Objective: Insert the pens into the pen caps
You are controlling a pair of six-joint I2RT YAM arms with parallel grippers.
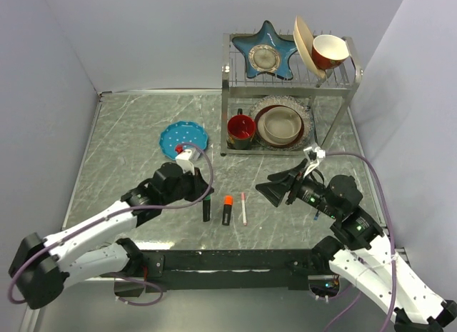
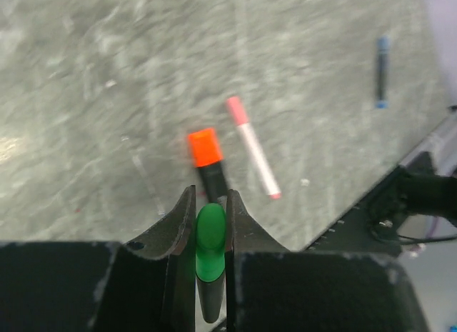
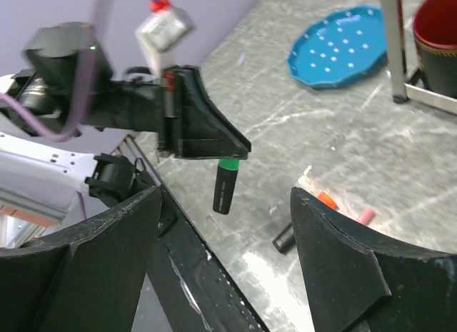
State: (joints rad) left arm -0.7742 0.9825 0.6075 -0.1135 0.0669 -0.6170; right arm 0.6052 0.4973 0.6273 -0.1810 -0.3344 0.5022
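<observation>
My left gripper is shut on the green cap of a stubby black marker, which hangs body-down just above the table. An orange-capped black marker lies right of it, also seen in the left wrist view. A thin white pen with a pink-red cap lies beside that. A thin blue pen lies further right. My right gripper is open and empty, right of the pens and facing the held marker. No loose caps show.
A blue dotted plate sits behind the left gripper. A wire dish rack at the back right holds a star-shaped dish, bowls and red mugs. The table's black front rail runs just below the pens. Walls stand at the left, back and right.
</observation>
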